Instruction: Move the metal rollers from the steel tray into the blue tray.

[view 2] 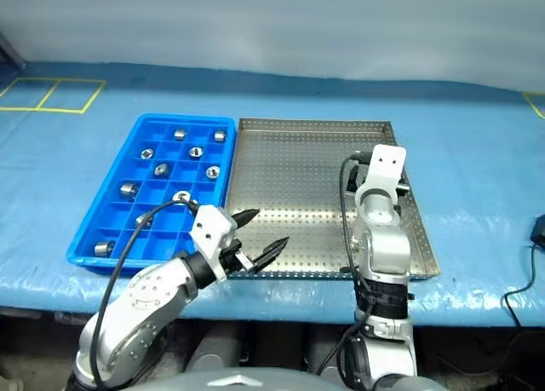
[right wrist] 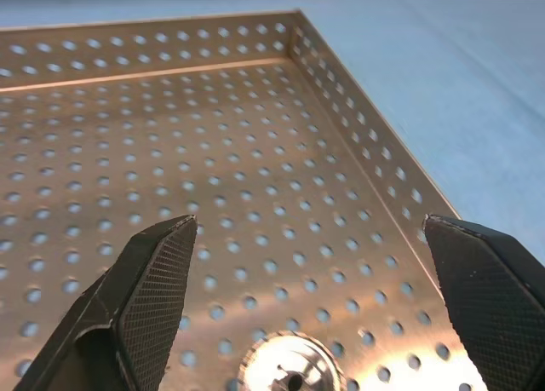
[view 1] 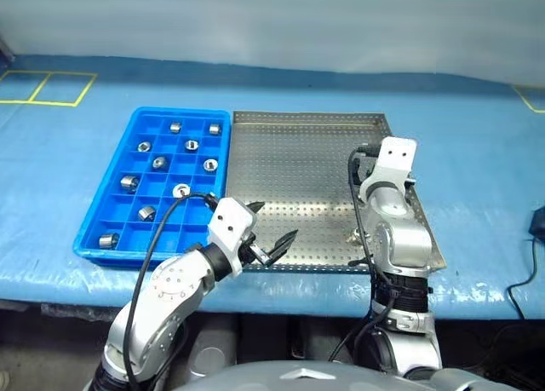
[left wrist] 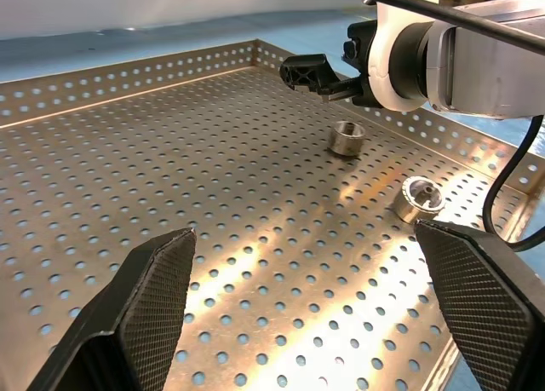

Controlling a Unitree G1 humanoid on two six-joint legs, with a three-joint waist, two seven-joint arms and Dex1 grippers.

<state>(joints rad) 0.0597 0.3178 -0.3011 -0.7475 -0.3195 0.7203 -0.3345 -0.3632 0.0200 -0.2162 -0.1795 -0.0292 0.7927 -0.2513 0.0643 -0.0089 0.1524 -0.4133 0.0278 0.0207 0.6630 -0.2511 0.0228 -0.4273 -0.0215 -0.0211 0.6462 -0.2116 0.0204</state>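
Two small shiny silver metal rollers point(left wrist: 347, 138) lying loose on the perforated floor of the large silver-grey steel tray point(view 1: 298, 144) near its right rim, others sitting in compartments of the bright blue gridded plastic tray point(view 1: 102, 221) just left of it. Left gripper point(view 1: 271, 231) spread wide and empty over the steel tray's near edge. Right gripper point(right wrist: 306, 280) likewise released, one roller on the floor between its fingers.

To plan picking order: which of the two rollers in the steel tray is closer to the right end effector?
The roller just beside the right end effector; the other roller lies farther off.
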